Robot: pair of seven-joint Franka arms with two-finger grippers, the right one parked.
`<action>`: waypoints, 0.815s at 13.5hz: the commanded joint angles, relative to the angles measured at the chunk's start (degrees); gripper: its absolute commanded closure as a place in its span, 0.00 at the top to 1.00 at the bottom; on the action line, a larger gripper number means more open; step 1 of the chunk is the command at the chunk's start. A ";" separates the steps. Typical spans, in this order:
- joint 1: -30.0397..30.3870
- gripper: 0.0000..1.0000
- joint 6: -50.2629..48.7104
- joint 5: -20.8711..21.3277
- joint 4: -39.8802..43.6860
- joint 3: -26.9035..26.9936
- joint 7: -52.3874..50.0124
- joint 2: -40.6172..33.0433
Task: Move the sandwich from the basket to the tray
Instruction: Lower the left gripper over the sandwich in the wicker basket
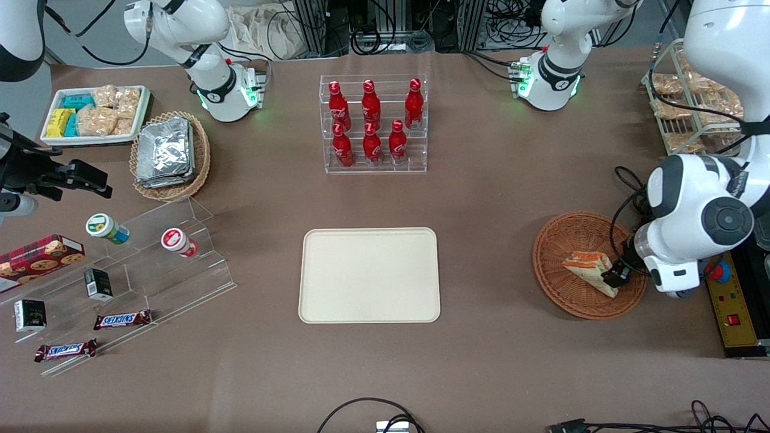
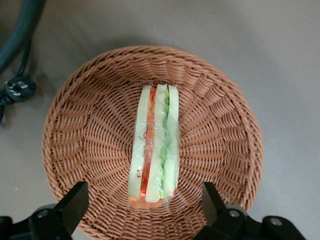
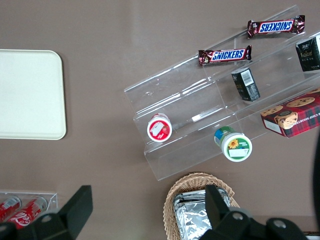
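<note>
Brown counter fills the front view: the tray (image 1: 369,275) sits at frame centre, well apart from the basket (image 1: 562,246) at right, where the gripper (image 1: 616,277) hangs over the sandwich (image 1: 589,267).

From the left wrist, the gripper (image 2: 144,202) is spread wide, fingers (image 2: 74,202) straddling the sandwich (image 2: 156,145), whose long axis runs away from the camera, inside the basket (image 2: 225,145). Nothing blocks the way.

The left arm bends low — its gripper (image 1: 615,278) hangs down, black fingers (image 2: 75,202) spread wide apart.
</note>
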 commanded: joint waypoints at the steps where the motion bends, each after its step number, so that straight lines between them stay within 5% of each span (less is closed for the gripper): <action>1: 0.45 1.00 1.62 -0.37 -0.86 -0.26 -0.76 0.38; 11: 0.63 1.00 9.97 -0.20 -7.37 0.09 -1.02 1.87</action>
